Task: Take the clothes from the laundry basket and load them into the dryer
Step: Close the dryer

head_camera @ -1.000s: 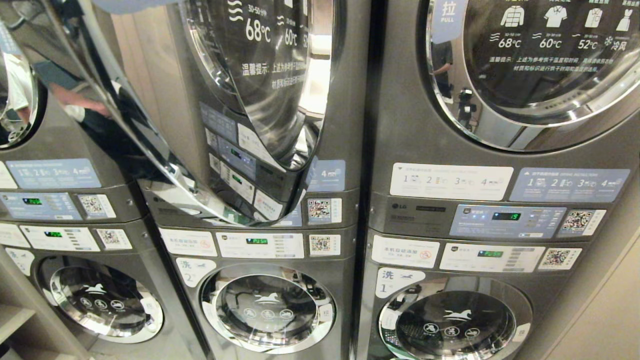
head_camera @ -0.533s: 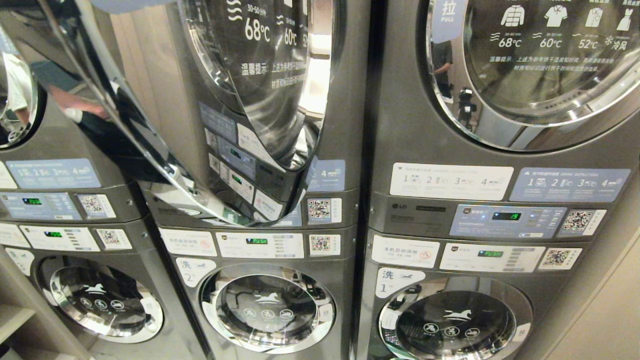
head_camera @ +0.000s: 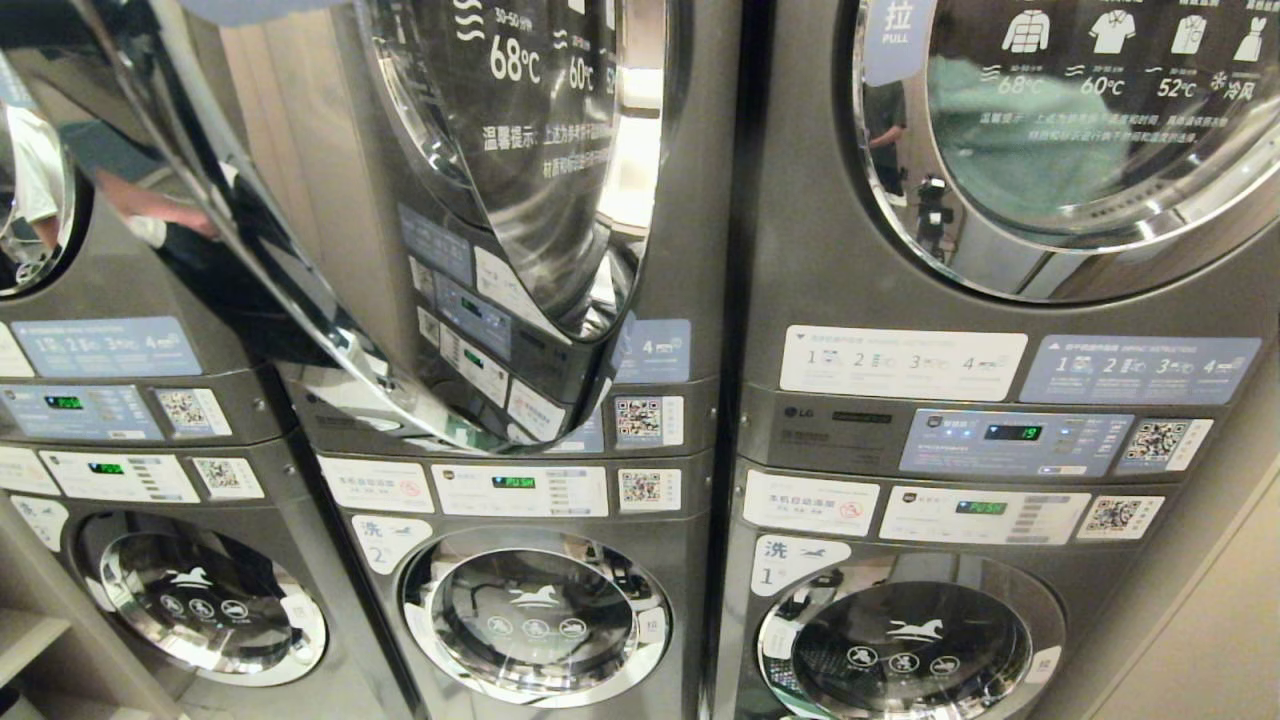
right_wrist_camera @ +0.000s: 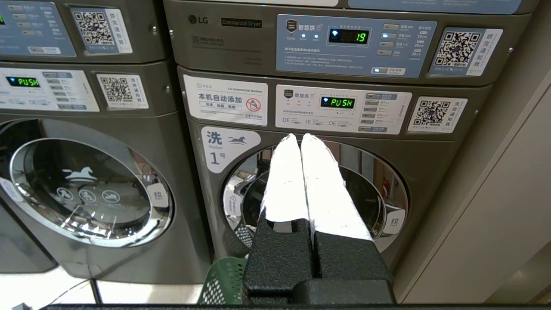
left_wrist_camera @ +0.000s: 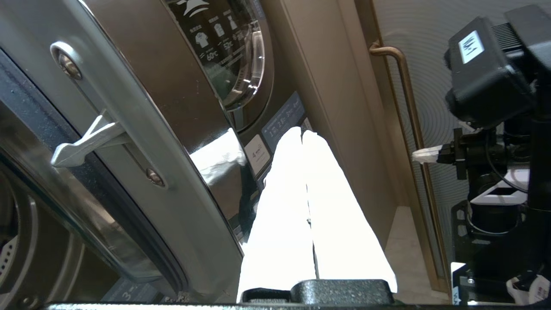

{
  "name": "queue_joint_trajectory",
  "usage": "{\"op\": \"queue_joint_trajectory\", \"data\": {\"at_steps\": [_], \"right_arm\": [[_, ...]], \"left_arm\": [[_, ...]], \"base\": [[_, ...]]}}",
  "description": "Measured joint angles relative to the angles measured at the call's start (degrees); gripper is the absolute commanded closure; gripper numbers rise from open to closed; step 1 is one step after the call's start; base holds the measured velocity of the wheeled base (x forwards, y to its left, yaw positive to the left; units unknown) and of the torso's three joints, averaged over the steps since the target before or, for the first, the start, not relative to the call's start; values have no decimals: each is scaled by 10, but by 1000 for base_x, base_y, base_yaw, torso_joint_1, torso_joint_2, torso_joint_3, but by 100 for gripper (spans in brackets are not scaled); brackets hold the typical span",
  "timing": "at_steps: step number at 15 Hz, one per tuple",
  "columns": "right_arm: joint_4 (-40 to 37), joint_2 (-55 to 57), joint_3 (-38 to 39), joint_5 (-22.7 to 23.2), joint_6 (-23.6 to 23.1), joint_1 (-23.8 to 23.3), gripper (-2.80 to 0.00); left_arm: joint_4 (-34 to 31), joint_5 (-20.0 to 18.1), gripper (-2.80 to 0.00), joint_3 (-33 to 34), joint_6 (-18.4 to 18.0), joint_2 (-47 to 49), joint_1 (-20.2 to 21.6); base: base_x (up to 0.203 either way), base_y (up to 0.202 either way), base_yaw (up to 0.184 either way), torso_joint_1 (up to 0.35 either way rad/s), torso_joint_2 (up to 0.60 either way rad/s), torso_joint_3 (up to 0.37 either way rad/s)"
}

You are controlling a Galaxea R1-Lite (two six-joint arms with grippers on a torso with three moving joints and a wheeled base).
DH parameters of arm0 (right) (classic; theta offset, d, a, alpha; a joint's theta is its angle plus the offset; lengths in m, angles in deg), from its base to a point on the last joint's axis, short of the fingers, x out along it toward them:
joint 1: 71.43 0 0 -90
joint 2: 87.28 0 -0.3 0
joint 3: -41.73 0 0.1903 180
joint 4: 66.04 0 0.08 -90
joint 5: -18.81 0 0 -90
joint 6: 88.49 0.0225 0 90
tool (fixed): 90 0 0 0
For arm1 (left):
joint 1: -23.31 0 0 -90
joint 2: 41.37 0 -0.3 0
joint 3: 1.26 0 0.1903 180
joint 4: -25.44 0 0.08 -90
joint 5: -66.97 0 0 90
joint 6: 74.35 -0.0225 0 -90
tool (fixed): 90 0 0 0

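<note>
Right wrist view gave you the only sight of the task's container: a corner of the green plastic mesh laundry basket (right_wrist_camera: 221, 282) on the floor at the foot of the grey front-loading washer marked 1 (right_wrist_camera: 387, 189). No garment from it showed in any view, so you could not tell from here how many were loaded.

What changed in the last second was behind the round glass of the right-hand upper dryer (head_camera: 1080, 250): a teal cloth (head_camera: 1000, 150) swung into the window where only dark drum had shown before. That machine's door was closed, so I judge that load was its own, not yours.

Your target looked to be the middle upper dryer, whose chrome-rimmed, mirror-bright door (head_camera: 300, 250) stood swung wide, as it did a second earlier. The left gripper (left_wrist_camera: 303, 135) hung just beside that door's inner face, its white fingers pressed together and empty, near the cast-metal latch hook (left_wrist_camera: 82, 144) and the dark rubber seal. Empty fingers by the open door suggest the loading was done and the door was due to be swung shut.

The right gripper (right_wrist_camera: 299, 138) sat parked low before washer 1, its white-wrapped fingers together on nothing.

Around you it was all hard and slick: brushed grey steel, curved glass, glossy stickers, and a brass-coloured rail (left_wrist_camera: 402, 77) on the ribbed side wall.
</note>
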Motion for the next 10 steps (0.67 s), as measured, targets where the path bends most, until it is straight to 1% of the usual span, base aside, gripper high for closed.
{"op": "queue_joint_trajectory", "data": {"at_steps": [2,4,8,10], "right_arm": [[0,0,0,0,0,0,0],[0,0,0,0,0,0,0],[0,0,0,0,0,0,0],[0,0,0,0,0,0,0]], "left_arm": [[0,15,0,-1,-10,5,0],[-1,39,0,-1,-18,10,0],[-1,100,0,-2,-21,13,2],[1,133,0,-2,-36,8,13]], "base": [[0,0,0,0,0,0],[0,0,0,0,0,0],[0,0,0,0,0,0],[0,0,0,0,0,0]]}}
